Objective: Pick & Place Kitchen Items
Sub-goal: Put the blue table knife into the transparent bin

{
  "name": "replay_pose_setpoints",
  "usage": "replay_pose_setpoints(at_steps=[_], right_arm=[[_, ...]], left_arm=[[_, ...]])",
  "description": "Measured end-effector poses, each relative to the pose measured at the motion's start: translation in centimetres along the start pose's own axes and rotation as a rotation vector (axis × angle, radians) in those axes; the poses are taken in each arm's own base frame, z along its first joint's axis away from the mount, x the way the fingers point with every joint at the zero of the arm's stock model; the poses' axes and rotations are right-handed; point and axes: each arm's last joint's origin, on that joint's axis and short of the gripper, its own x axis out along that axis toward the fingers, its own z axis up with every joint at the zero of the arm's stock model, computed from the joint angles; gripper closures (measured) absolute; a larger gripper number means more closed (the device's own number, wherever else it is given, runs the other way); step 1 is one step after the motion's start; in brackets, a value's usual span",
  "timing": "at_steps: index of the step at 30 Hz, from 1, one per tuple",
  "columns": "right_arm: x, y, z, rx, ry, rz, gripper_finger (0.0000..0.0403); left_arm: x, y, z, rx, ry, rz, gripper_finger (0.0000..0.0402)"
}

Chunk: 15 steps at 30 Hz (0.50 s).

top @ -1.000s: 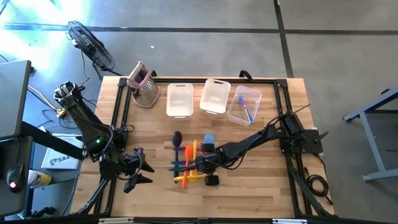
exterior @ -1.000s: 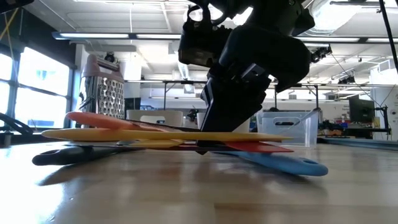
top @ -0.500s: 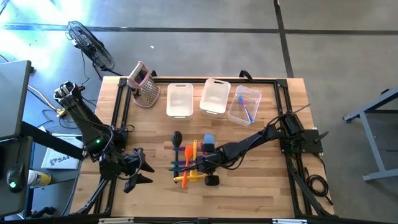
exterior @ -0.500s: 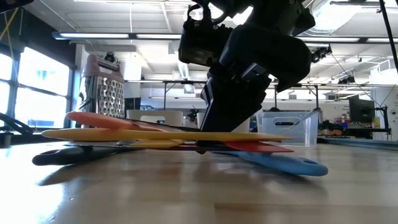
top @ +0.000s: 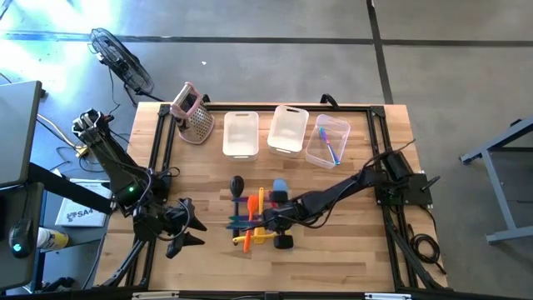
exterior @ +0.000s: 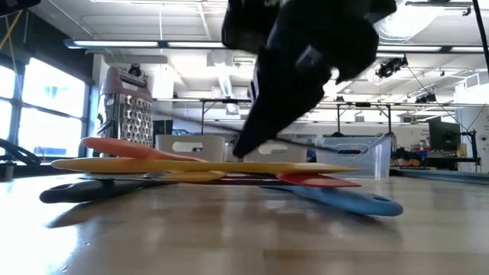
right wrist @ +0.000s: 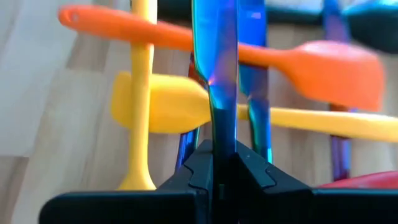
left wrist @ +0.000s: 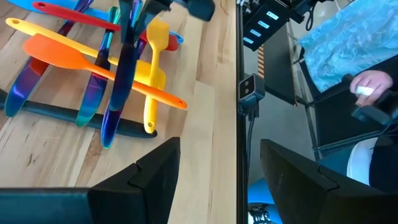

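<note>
A pile of slim plastic utensils (top: 252,218) lies on the wooden table near its front middle: an orange spatula (right wrist: 336,68), yellow ones (right wrist: 161,102), a red one (left wrist: 81,15), a dark one (left wrist: 74,115) and a light blue one (exterior: 359,202). My right gripper (top: 268,222) is over the pile, shut on a shiny blue-purple utensil (left wrist: 121,81). My left gripper (top: 193,227) is open and empty to the left of the pile, near the table's front edge. My right gripper pinches the blue-purple utensil's slim handle (right wrist: 222,134) between its two fingers, which come slanting down from the table's right side. The utensil runs on ahead of the fingers, over the orange and yellow utensils. Its held end is raised above the pile.
Three clear bins stand along the far side (top: 241,133) (top: 288,129) (top: 327,140); the right one holds a few utensils. A metal grater with a pink handle (top: 193,114) stands at the far left. A person's hand (left wrist: 367,84) shows beyond the table's front edge.
My right gripper, still shut, has risen from the table top off the pile, taking the blue-purple utensil's held end up with it. The other utensils lie as before.
</note>
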Motion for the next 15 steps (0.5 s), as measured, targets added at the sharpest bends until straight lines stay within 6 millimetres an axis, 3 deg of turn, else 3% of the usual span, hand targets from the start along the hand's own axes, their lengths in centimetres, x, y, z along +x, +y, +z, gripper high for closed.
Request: replay_pose_setpoints(at_steps=[5,15], right_arm=[[-2.6,0.1,1.3,0.009,-0.079,-0.061,0.0378],[-9.8,0.0,3.9,0.131,-0.304,-0.194,0.0378]], left_arm=[[0.0,0.0,0.0,0.001,0.001,0.001,0.0185],[0.0,0.0,0.0,0.001,0.001,0.001,0.0185]])
